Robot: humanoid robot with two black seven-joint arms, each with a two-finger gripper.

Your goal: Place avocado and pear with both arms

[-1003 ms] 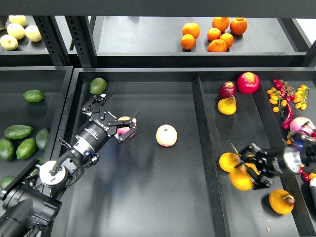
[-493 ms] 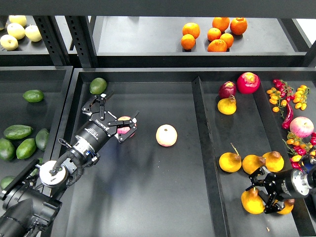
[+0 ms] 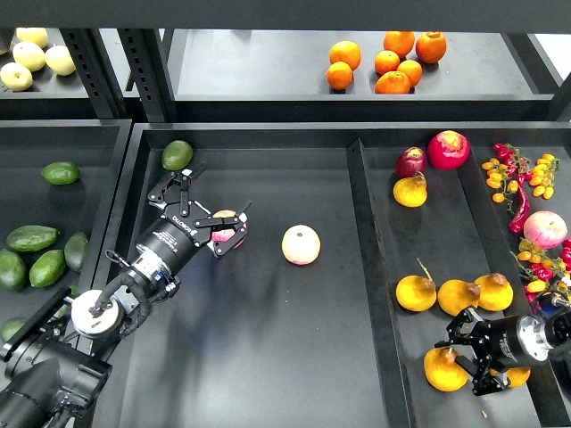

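Note:
The orange-yellow pear (image 3: 440, 370) is low at the front of the right tray (image 3: 419, 259). My right gripper (image 3: 461, 360) comes in from the right, its fingers around the pear's right side, opening. A dull dark green avocado (image 3: 177, 154) lies in the far left corner of the middle tray (image 3: 294, 357). My left gripper (image 3: 212, 203) is open and empty a little in front of it, apart from it. One of its fingers lies across a pink apple (image 3: 228, 228).
A second apple (image 3: 301, 244) lies mid-tray. Three pears (image 3: 416, 292) sit just behind my right gripper, and another (image 3: 518, 376) is half hidden by it. Several avocados (image 3: 32, 238) fill the left tray. Small vegetables (image 3: 520, 178) line the right edge. Oranges (image 3: 393, 62) sit on the shelf.
My right gripper has carried the pear toward the front of the right tray and down, uncovering the pears behind it. My left arm has not moved.

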